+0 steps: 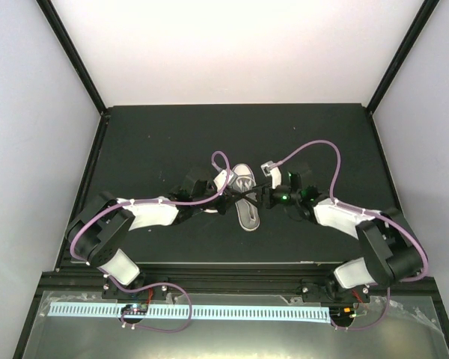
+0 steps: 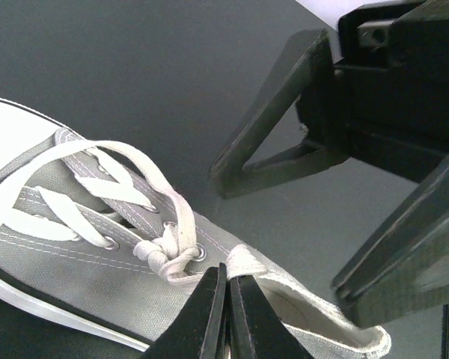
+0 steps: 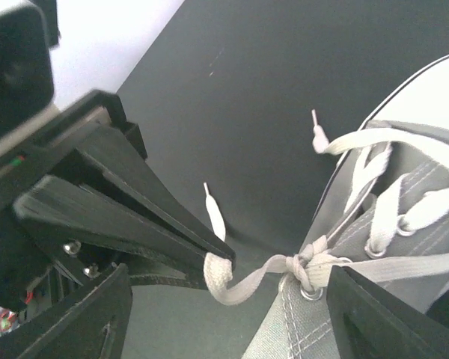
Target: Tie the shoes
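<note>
The left gripper [image 2: 228,275] has its fingers pressed together, pinching one white lace [image 3: 243,283] just beside the simple knot [image 2: 165,251] at the top eyelets. That lace runs short from the knot to the fingertips, and its loose end sticks up past them, plastic tip in the air. The right gripper [image 2: 275,232] comes in from the other side with its fingers spread wide and nothing between them. It hangs just above the shoe, and the left gripper's tips sit between its fingers in its own wrist view.

Both arms meet over the grey sneaker [image 1: 249,215], which lies near the middle of the black surface [image 1: 157,142]. Its white toe cap seems to point to the far side and its heel opening to the near side. The other lace end curls off beside the toe end of the shoe.
</note>
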Robot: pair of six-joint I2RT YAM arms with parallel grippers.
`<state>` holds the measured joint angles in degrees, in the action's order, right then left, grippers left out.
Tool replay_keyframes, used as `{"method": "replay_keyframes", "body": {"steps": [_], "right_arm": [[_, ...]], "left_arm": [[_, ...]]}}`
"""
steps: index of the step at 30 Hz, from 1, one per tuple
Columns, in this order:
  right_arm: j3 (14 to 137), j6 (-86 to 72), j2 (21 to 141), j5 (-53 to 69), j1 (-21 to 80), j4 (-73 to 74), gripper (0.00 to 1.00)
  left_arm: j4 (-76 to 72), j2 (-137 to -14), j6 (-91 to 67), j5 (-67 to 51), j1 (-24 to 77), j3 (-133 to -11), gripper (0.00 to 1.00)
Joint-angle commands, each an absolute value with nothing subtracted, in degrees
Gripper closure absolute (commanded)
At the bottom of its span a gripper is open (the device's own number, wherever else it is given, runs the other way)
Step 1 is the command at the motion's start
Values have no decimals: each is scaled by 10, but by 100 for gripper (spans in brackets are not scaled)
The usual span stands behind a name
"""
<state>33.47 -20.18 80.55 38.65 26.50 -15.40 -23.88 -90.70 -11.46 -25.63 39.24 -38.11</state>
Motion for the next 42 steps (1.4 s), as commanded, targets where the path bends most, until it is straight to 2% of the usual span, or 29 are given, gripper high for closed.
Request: {"method": "replay_keyframes", "body": {"steps": [1,12,20,26,29,31,33,34,40,42], "right_arm": [[348,-194,846,456,267,-217,31],[352,-183,869,477,267,-226,63],[365,-170,885,467,267,-217,75],[362,-169,885,460,267,-217,98],[354,-169,874,444,267,-222,98],[345,-169,863,432,267,-229,98],[340,-169,854,420,267,-231,98],[338,-169,849,415,267,-231,98],[329,-165,827,395,267,-225,98],[327,-165,824,395,267,-224,98]], "left_arm": [[-248,-900,-121,-272,396,-396,98],[-252,-900,-118,-275,396,-395,98],[-256,-901,-118,-280,396,-393,98],[-259,-901,-119,-279,396,-395,98],[-257,-899,-118,-278,396,-395,98],[-252,-897,-116,-274,396,-395,95],[-244,-889,-114,-260,395,-392,81],[-238,-883,-114,-248,394,-390,71],[-226,-796,-101,-130,375,-326,49],[-203,-793,-82,-105,363,-330,46]]}}
